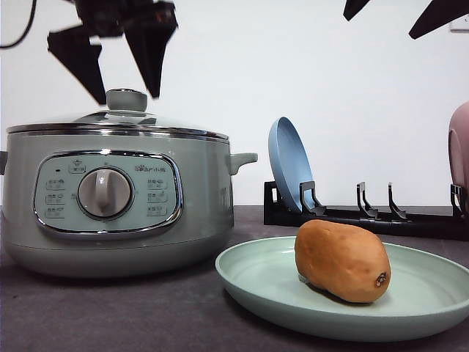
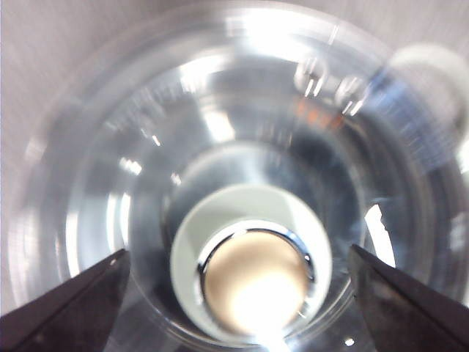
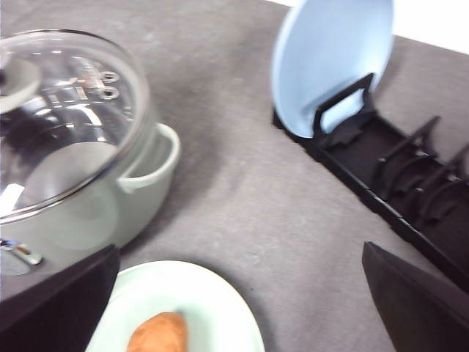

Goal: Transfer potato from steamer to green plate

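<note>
The dark grey table runs across the whole lower part of the front view. On it, at the left of the frame, stands the steamer, big and pale green, its grey dial facing us and its glass lid sitting closed on top. In the lower right of the frame lies the green plate, close beside the steamer's base. Behind it, toward the right middle, a long black dish rack holds a blue plate standing on edge, and a pink plate peeks in at the right border.

The potato rests on the green plate, lying on its side with a small dark spot at its right end; the right wrist view catches it too, low in the frame.

In the upper left of the front view the left gripper hangs just above the lid's knob, fingers spread wide and holding nothing. In the upper right, the right gripper shows two dark fingertips set well apart, also empty.
</note>
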Robot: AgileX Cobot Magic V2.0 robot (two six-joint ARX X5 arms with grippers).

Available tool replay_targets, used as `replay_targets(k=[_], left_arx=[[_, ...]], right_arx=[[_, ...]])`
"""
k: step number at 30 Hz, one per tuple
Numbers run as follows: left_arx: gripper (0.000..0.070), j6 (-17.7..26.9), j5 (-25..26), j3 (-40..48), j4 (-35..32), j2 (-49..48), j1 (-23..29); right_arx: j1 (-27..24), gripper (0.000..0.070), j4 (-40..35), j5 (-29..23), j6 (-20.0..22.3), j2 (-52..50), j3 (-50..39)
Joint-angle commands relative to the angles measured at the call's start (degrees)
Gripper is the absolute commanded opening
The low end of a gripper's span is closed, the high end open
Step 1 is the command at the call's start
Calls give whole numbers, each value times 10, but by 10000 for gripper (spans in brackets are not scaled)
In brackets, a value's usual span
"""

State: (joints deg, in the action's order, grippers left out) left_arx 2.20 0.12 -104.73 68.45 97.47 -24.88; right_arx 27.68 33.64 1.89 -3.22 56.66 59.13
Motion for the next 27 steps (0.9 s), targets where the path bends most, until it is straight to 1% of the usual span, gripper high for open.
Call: replay_targets(k=[1, 4, 7, 12, 18, 22, 27], left_arx=[[607, -3, -1, -17, -3, -23, -3], [606, -3, 0, -17, 4, -57, -4], [593, -3, 10, -17, 20, -90, -6], [592, -3, 34, -17, 52, -132, -6], [590, -9, 53, -17, 88, -160, -7], [590, -10, 66, -17, 102, -165, -7], [590, -13, 66, -17, 104, -165, -7]], right_arx=[[3, 700, -2, 6, 3, 5, 8], [3, 700, 10, 28, 2, 5, 8], [3, 700, 37, 55, 2, 5, 8], [3, 700, 90, 120, -4, 5, 8], [3, 700, 144, 197, -9, 5, 8], [3, 700, 165, 222, -9, 5, 8], [3, 700, 173, 223, -9, 5, 8]])
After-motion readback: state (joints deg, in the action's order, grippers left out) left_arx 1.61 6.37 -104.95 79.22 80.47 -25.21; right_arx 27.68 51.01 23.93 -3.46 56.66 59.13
